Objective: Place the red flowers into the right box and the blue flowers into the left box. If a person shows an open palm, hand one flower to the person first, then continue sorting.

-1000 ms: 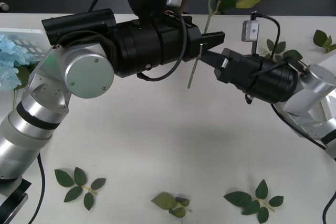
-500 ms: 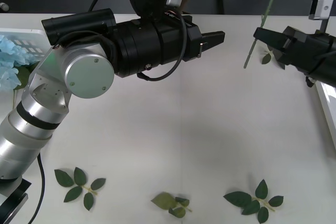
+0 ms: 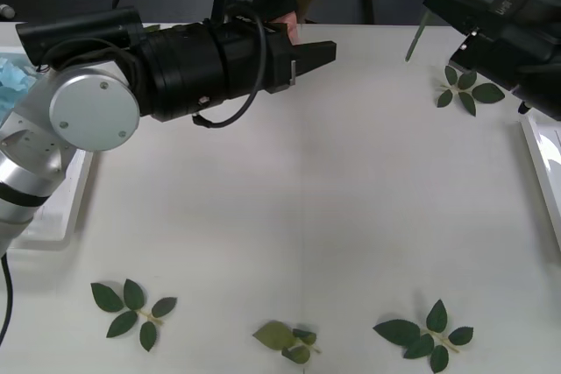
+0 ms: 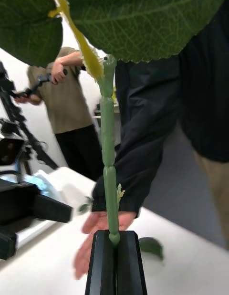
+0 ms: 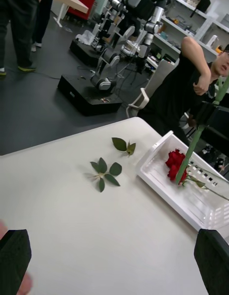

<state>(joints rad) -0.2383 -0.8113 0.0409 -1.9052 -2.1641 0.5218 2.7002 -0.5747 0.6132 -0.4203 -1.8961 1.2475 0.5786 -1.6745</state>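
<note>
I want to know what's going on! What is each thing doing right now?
Right end effector: shut on a green flower stem, held up.
Left end effector: open, empty, over the table.
Right box: holds two red roses.
Person's hand: open, near the stem.

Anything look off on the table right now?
Nothing damaged or spilled. Loose leaf sprigs lie scattered on the table, outside both boxes. The right end effector grips a flower stem upright; the left end effector hangs open.

Red roses lie in right box (image 5: 157,178); another green stem (image 4: 109,166) stands upright
</note>
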